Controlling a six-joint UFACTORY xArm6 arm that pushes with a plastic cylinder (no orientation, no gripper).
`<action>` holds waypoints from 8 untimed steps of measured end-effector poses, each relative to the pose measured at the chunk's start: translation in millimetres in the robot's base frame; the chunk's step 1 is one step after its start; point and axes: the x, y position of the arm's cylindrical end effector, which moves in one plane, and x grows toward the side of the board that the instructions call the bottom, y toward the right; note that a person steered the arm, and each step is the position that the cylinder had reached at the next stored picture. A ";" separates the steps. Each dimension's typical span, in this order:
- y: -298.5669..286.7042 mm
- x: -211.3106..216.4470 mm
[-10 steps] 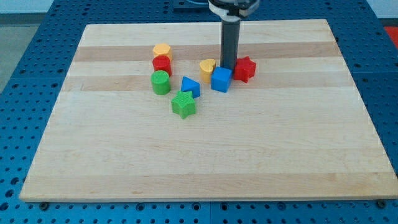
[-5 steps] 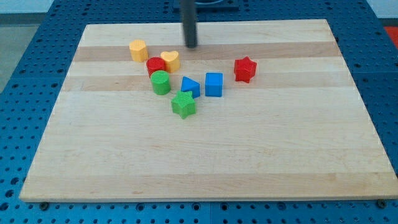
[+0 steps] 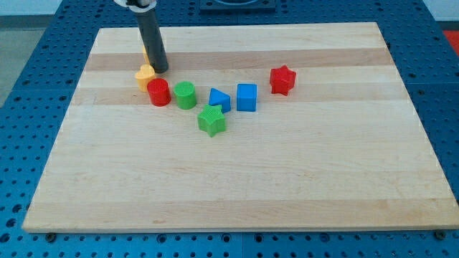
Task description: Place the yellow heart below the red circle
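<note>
heart [image 3: 145, 76] touching circle's [image 3: 159, 92] upper left

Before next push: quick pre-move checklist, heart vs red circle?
1. Yellow heart below red circle: not ok, it sits at the circle's upper left.
2. My tip located: ok, just right of the heart.
3. Tip-heart contact: cannot tell.
4. Path below the circle free: ok, bare board there.
5. Green cylinder apart from circle: ok, small gap.
6. Second yellow block: partly visible, mostly hidden behind the rod.
</note>
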 end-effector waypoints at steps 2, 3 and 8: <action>-25.4 41.3; -68.0 20.9; -142.2 25.3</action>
